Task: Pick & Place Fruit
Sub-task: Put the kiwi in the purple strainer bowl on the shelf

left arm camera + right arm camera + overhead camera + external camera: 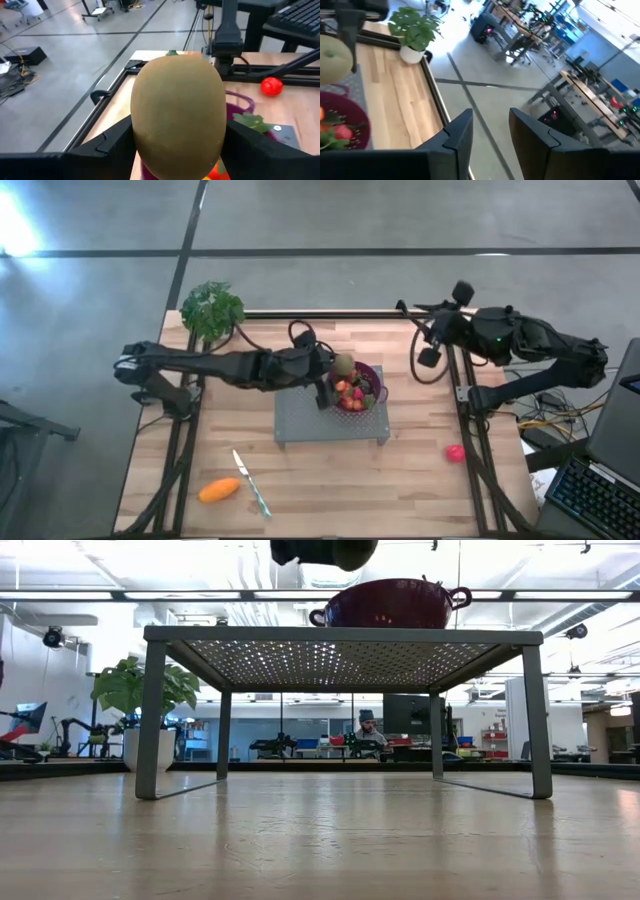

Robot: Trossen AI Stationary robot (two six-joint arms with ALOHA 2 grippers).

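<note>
The left gripper (340,366) is hanging over the near rim of one dark red colander bowl (376,376), its two fingers (100,145) clamping a single brown-green oval fruit (177,112) from both sides. That fruit is sitting between the fingers, lifted above the bowl rather than lying in it. Under and just beyond the fingers, the bowl is holding a heap of small red and orange fruits, some with green leafy tops; they are too crowded to count exactly, though several are showing. The bowl is standing on one grey perforated metal rack (300,420) in the middle of the desk (330,480).

One pink-red ball (455,452) is lying on the desk well away from both pairs of fingers, toward the right arm's side. One elongated orange fruit (218,490) is resting near the front edge, with one slim light-handled knife (252,483) just beside it. One leafy potted plant (211,308) is standing at the back left corner.

The right gripper (490,135) is waiting off the far right corner of the desk, its two fingers parted with nothing between them.
</note>
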